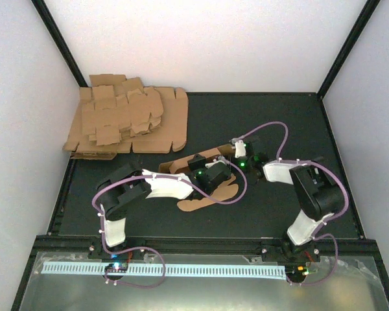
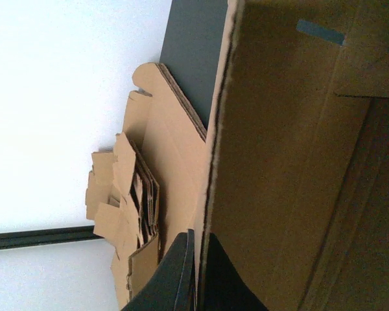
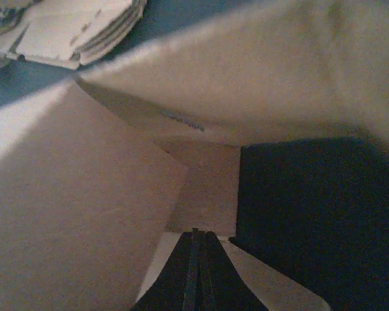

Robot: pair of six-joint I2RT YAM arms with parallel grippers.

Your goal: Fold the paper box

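Note:
The paper box (image 1: 207, 194) is a brown cardboard piece, partly folded, in the middle of the black table. My left gripper (image 1: 200, 170) is at its top edge. In the left wrist view the gripper (image 2: 203, 262) is shut on an upright wall of the box (image 2: 285, 162), with one finger on each side of the wall's edge. My right gripper (image 1: 236, 160) reaches into the box from the right. In the right wrist view its fingers (image 3: 196, 256) are pressed together with nothing between them, low inside the box (image 3: 84, 214) between raised panels.
A thick pile of brown cardboard sheets (image 1: 126, 120) lies at the back left corner; it also shows in the left wrist view (image 2: 126, 207) and in the right wrist view (image 3: 84, 32). White walls enclose the black table (image 1: 279, 123). A metal ledge runs along the near edge.

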